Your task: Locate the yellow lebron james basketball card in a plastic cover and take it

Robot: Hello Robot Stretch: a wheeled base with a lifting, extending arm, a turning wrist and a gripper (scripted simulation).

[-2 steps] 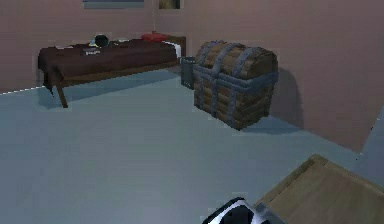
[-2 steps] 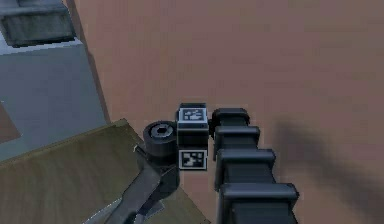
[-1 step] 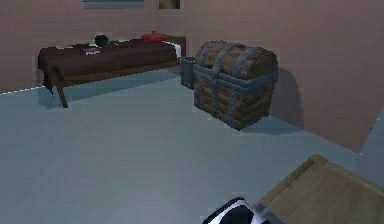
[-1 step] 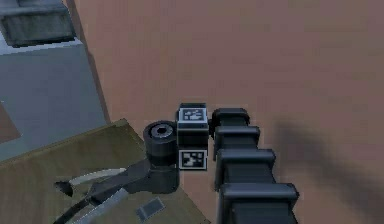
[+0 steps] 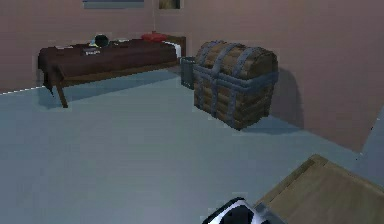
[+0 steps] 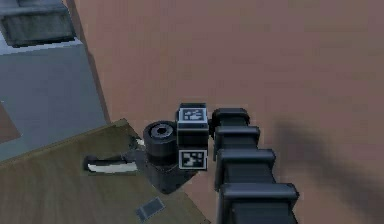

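Note:
In the arm side view the dark arm (image 6: 245,170) rises from the bottom edge, with two white marker squares (image 6: 193,116) at its far end. Left of them sits the gripper (image 6: 100,164), its thin fingers (image 6: 118,165) stretched over a wooden tabletop (image 6: 60,185). Only bare tabletop lies at and behind its far end, so it holds nothing. A small flat grey thing (image 6: 150,207) lies on the same tabletop, nearer the bottom edge. I see nothing yellow.
A bed with a dark brown cover (image 5: 110,60) stands at the back left of the forward view, with a red thing (image 5: 153,37) and a dark round thing (image 5: 100,42) on it. A wooden chest (image 5: 234,80) and grey bin (image 5: 188,70) stand by the pink wall. Wooden table corner (image 5: 325,195) at bottom right.

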